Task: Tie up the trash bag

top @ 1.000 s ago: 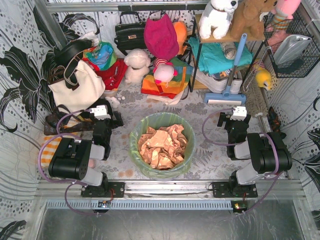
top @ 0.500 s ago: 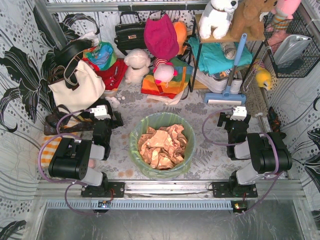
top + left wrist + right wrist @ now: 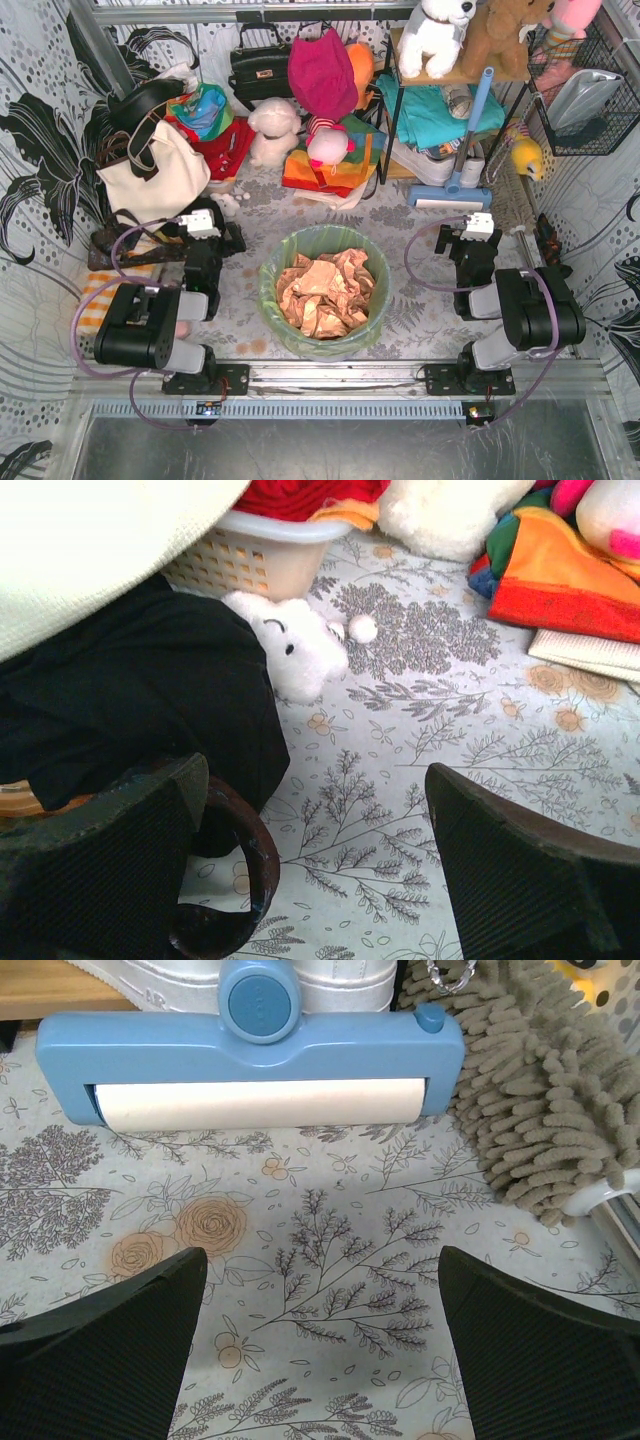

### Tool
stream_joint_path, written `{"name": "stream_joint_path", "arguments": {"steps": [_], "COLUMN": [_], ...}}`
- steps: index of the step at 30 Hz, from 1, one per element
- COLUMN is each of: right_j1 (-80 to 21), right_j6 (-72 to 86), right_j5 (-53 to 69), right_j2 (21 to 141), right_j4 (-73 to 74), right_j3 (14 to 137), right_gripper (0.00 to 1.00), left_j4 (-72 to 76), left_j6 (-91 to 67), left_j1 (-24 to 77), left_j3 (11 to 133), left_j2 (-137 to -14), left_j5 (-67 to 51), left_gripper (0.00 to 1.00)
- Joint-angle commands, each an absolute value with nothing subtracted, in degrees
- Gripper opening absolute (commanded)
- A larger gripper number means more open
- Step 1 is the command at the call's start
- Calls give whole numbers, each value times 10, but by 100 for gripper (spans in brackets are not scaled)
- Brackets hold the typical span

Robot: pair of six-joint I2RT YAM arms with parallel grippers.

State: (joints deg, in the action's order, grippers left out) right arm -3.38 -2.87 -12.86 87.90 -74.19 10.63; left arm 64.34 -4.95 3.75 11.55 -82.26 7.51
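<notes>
The right gripper (image 3: 318, 1295) has its two black fingers (image 3: 100, 1360) spread wide at the bottom corners, with only flower-printed cloth (image 3: 330, 1260) between them. Beyond lies a blue roller (image 3: 250, 1045) with a cream roll along its underside. A shaggy tan mop (image 3: 540, 1110) sits just right of it.

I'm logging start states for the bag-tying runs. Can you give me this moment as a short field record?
trash bag: standing upright, mouth wide open, untied
contents: crumpled brown paper, visible from above
left gripper: open, empty, left of the bag
right gripper: open, empty, right of the bag
contact with bag: none
task progress: tying not started
</notes>
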Motion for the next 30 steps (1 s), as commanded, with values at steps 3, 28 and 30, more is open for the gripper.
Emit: {"name": "stream_joint_path", "arguments": {"steps": [3, 28, 30], "right_j1": [-32, -31, -31], "right_j6": [-28, 219, 228], "right_j5": [-168, 63, 87], "right_j2": [798, 534, 550], "right_j4": [-628, 212, 258], "right_j3": [142, 538, 581], "right_gripper": [97, 99, 99], "left_j4": [534, -254, -287], "left_j6": [-52, -243, -249], "left_j1": [35, 55, 55], "left_j3": [161, 500, 527], "left_j2": [-734, -470, -464], "left_j5": [107, 150, 143], "left_gripper": [98, 98, 98]}}
